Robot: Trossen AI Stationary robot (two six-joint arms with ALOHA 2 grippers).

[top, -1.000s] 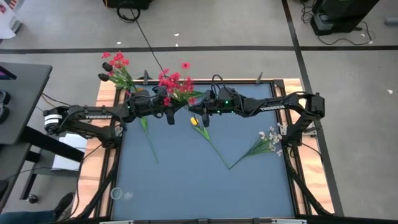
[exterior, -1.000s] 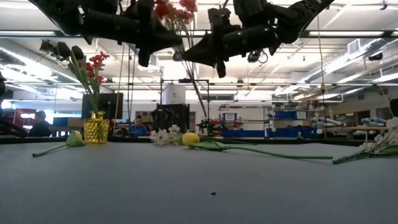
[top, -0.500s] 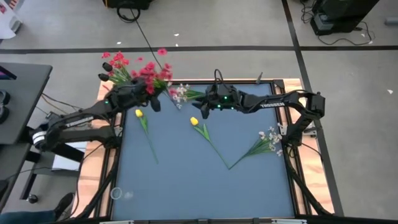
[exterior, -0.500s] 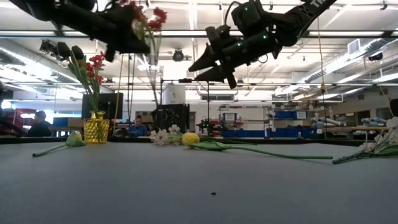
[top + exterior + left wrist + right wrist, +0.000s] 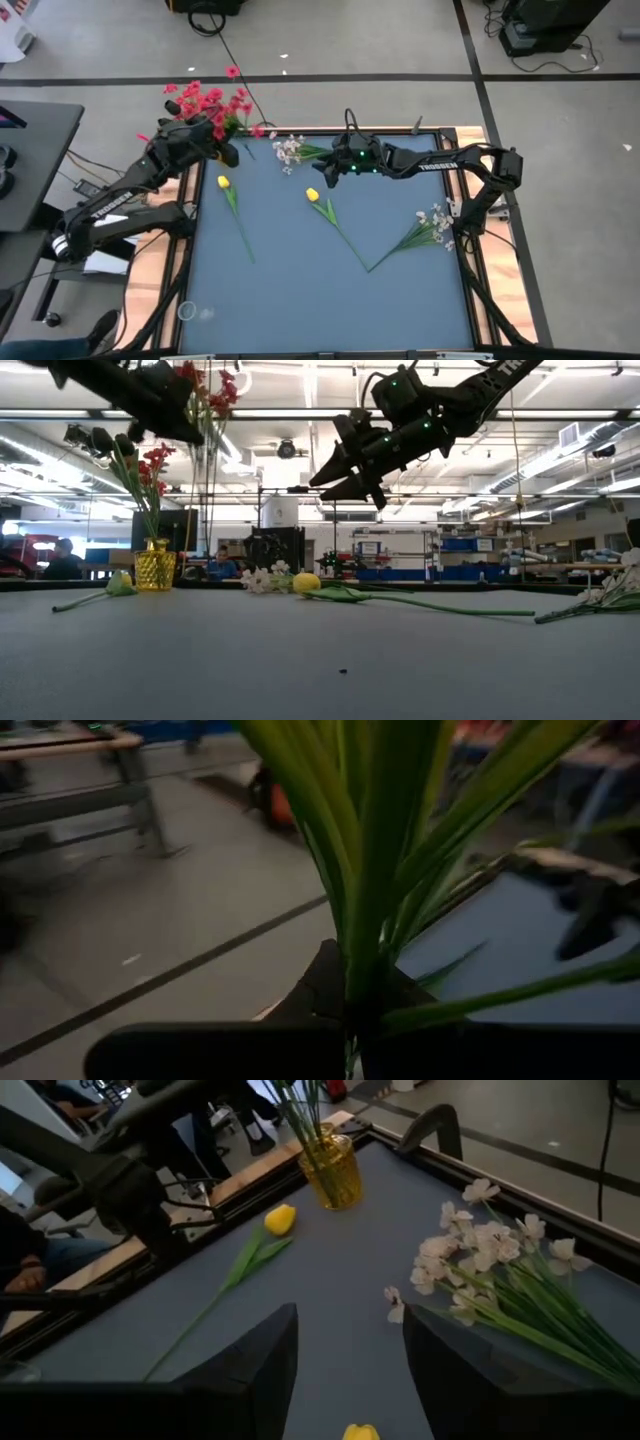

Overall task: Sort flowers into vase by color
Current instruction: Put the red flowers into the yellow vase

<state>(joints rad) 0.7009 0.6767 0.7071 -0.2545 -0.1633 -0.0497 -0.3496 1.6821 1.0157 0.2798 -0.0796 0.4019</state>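
My left gripper (image 5: pixel 222 148) is over the table's far left corner, shut on a red flower (image 5: pixel 232 100) whose blossoms (image 5: pixel 213 384) rise above it. Just left of it in the low view stands the gold vase (image 5: pixel 155 565) with red flowers (image 5: pixel 150 462) in it. My right gripper (image 5: pixel 325 172) hovers open at the far middle, holding nothing (image 5: pixel 345 1370). Two yellow tulips (image 5: pixel 222 182) (image 5: pixel 312 195) and two white sprays (image 5: pixel 290 150) (image 5: pixel 435 220) lie flat on the blue table top. My left gripper pinches the red flower's green stem (image 5: pixel 358 988) between its two fingers, where the long leaves fan out. The flower stands roughly upright, blossoms above the fingers, lifted clear of the table.
A raised wooden frame (image 5: pixel 170 160) borders the blue table top. The near third of the table (image 5: pixel 320 300) holds no flowers. People and shelving show in the room beyond the far edge (image 5: pixel 60 560).
My left gripper has carried the red flower from the far middle toward the far left corner, up to the vase, keeping the flower upright. My right gripper has opened, come away from the flower and shifted slightly toward the far edge.
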